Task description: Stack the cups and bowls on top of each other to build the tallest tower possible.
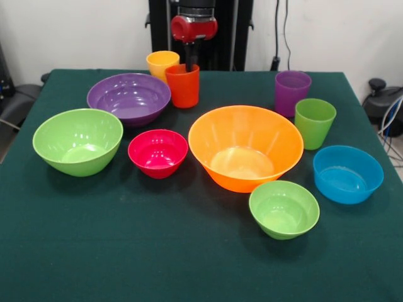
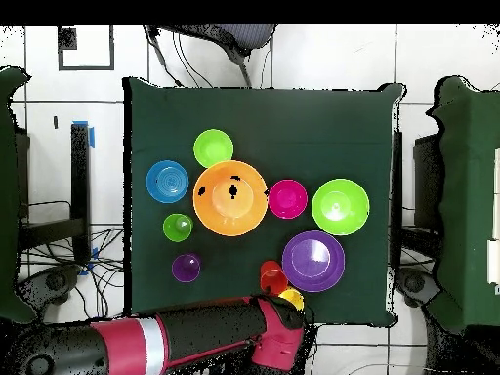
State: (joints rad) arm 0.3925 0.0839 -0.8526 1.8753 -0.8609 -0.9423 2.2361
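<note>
Green cloth table [image 1: 189, 264], robot arm [image 2: 186, 342] at the far side. The gripper [image 1: 191, 63] hangs low into the mouth of an orange cup [image 1: 182, 86] at the back of the table; its tips are lost behind the cup's rim, so I cannot tell whether it is spread or pinched. A yellow cup [image 1: 162, 63] stands just behind and to the left of the orange one, the two nearly touching. None of the bowls is stacked; all six sit separately on the cloth, mouths up. The big orange bowl [image 1: 245, 148] holds the middle. Left of it sits the magenta-red bowl [image 1: 158, 153], close by, and further left the large green bowl [image 1: 78, 141]. The purple bowl [image 1: 129, 98] lies behind those two, just beside the orange cup. In front of the orange bowl, toward the right, is the small green bowl [image 1: 284, 209], and the blue bowl [image 1: 347, 173] sits out near the right edge. Two more cups stand upright on the right at the back: a purple cup [image 1: 292, 92] and, just in front of it, a green cup [image 1: 314, 123]. From overhead the arm reaches in from the left along the table's bottom edge, ending over the orange and yellow cups.
</note>
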